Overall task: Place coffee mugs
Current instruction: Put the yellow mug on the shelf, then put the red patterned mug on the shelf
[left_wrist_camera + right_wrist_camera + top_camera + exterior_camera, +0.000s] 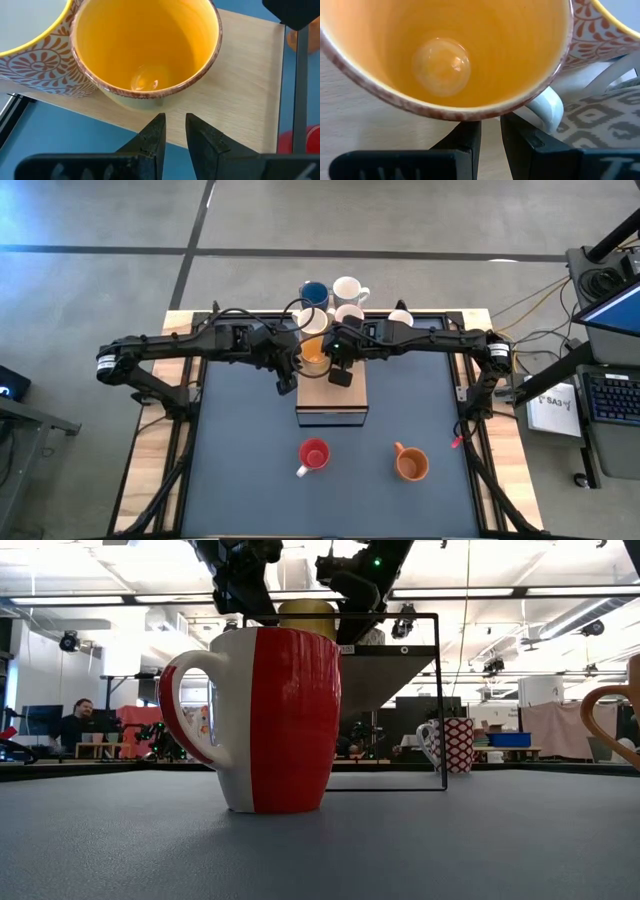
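A yellow-orange mug stands upright on its base at the far end of the light-wood board. The low view shows this board raised on a black frame. My left gripper is at the mug's left and my right gripper at its right. Both point slanting down at the mug. Each has a narrow gap between its fingers, through which wood shows, and through the left one the blue table too. The left fingertips stop short of the mug. The right fingertips are under its near rim. A red mug and a brown-orange mug stand on the table. My right gripper has its fingertips right at the yellow-orange mug's near rim, coming slanting down from the table's right. The rim hides what lies below it, so I cannot tell whether the fingers touch the mug.
More mugs crowd the far end behind the board: a blue one, a white one and patterned ones right beside the yellow-orange mug. A person sits in the room beyond the table.
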Robot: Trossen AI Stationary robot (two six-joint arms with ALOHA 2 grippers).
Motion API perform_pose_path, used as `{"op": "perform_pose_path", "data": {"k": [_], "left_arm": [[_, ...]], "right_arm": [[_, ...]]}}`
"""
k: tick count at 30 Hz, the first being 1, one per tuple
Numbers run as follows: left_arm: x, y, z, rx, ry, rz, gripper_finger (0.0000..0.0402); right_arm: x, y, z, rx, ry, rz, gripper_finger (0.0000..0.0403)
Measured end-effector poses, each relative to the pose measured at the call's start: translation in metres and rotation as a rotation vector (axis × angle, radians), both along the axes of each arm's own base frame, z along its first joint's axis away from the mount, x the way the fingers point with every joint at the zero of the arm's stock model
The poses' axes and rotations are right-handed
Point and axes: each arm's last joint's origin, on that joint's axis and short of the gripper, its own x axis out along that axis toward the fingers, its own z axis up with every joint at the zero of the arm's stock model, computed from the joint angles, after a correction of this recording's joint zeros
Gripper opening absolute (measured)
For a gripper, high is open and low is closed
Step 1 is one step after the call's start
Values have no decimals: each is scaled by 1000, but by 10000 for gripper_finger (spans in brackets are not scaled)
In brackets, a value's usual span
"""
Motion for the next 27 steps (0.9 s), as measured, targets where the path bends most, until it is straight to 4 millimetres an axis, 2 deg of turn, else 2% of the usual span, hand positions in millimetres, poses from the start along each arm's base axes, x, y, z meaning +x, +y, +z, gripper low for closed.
{"op": "perform_pose_path", "data": {"k": [18, 27], "left_arm": [[-2, -2, 0, -58, 9, -15, 57], [-10, -25, 6, -123, 6, -85, 57]], "right_arm": [[-1, 1, -1, 22, 16, 19, 63], [-11, 10, -6, 88, 105, -55, 63]]}}
